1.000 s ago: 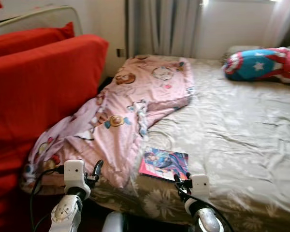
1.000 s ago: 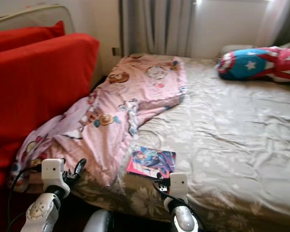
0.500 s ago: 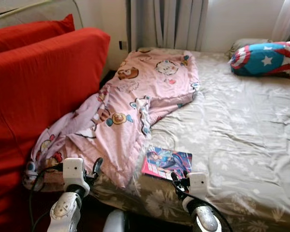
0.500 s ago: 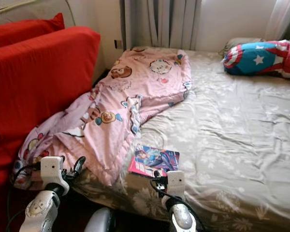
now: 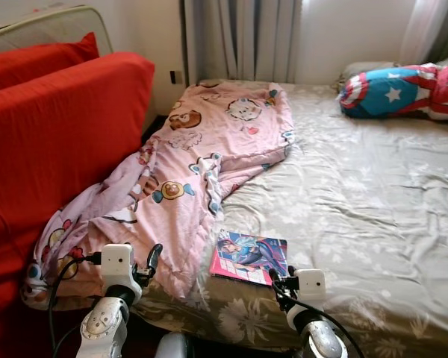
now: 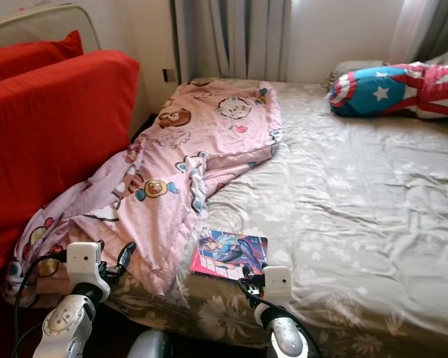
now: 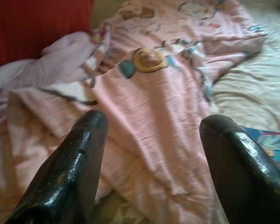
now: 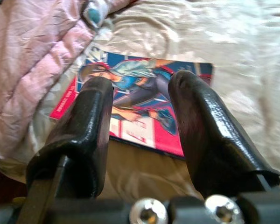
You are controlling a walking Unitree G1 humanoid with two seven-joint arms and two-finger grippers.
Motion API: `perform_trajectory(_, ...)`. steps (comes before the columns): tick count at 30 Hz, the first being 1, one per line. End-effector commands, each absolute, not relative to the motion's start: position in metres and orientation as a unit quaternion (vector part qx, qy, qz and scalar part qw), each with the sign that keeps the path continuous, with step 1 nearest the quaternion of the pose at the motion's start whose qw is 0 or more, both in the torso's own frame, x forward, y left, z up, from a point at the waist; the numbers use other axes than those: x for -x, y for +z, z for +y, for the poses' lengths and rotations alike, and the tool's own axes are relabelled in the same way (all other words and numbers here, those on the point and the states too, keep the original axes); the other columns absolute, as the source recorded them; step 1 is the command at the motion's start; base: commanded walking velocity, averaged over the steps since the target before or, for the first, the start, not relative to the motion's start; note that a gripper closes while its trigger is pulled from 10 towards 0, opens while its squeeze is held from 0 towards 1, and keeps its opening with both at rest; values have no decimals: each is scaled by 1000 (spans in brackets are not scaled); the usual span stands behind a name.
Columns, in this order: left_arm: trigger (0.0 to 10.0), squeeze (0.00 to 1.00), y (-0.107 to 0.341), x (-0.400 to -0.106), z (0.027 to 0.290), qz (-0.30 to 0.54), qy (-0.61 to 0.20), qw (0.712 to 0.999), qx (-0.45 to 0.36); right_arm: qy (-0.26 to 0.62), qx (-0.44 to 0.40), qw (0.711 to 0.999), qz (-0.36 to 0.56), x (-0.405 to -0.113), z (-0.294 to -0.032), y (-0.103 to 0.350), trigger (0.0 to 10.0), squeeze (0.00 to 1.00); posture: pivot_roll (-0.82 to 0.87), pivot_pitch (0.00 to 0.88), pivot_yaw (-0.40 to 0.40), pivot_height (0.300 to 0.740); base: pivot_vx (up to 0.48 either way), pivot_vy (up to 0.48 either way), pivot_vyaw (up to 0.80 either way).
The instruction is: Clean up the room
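A pink cartoon-print blanket (image 5: 201,160) lies crumpled along the left side of the bed (image 5: 373,201) and spills off its near left corner. A colourful comic book (image 5: 250,256) lies flat near the bed's front edge, beside the blanket's hem. My left gripper (image 7: 151,144) is open, held low just before the blanket's hanging edge. My right gripper (image 8: 142,100) is open too, hovering just short of the comic book (image 8: 144,105), with nothing between its fingers.
A red sofa (image 5: 52,142) with a red cushion stands close on the left. A star-and-stripes pillow (image 5: 403,91) rests at the bed's far right. Grey curtains (image 5: 239,37) hang behind the bed. The beige floral sheet is bare on the right.
The whole picture has shifted a little as the camera moved. Both grippers hold the same low, open pose near the bed's front edge.
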State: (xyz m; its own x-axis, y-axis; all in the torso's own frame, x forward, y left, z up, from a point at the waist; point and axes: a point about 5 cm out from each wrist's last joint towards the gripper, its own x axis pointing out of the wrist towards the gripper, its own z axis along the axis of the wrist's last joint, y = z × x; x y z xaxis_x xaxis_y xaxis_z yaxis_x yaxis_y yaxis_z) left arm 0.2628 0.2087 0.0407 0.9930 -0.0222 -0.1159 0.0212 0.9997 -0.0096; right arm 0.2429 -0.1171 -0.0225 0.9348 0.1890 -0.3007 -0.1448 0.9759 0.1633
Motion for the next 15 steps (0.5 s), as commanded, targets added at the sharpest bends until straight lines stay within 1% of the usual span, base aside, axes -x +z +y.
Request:
perform_trajectory(1, 10000, 0, 41, -264, 209, 55, -11, 998, 7, 86, -74, 981, 160, -244, -116, -22, 10000, 0, 53, 0, 2, 621, 337, 0, 0)
perform_trajectory(11, 10000, 0, 41, -265, 209, 54, -12, 998, 7, 92, -74, 979, 164, -247, -115, -22, 10000, 0, 53, 0, 2, 621, 325, 0, 0)
perform_trajectory(15, 10000, 0, 43, -265, 208, 48, -13, 999, 19, 90, -77, 979, 168, -248, -115, -21, 10000, 0, 62, 0, -1, 621, 0, 0, 0)
